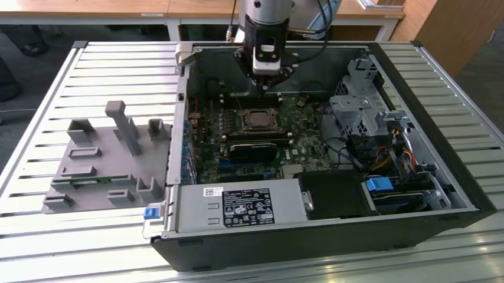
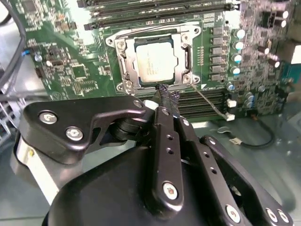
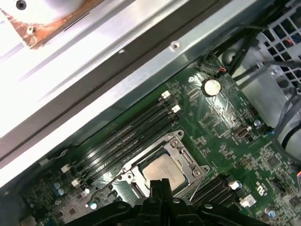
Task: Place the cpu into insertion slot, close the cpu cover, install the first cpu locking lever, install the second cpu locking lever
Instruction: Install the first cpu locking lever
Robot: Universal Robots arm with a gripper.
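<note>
Hovering just beside the insertion slot (image 2: 121,70), the gripper (image 2: 165,94) has its fingers pressed together with nothing between them. The cpu (image 2: 155,59) sits inside the slot and the cpu cover (image 2: 184,47) looks folded down over it, so steps 1 and 2 read as done. 1 thin wire lever (image 2: 209,102) angles out from the slot's corner, seemingly unlatched. Lever stage is in hand, I judge. It calls for well-aimed fingertip contact on that thin wire, which could easily slip off.
</note>
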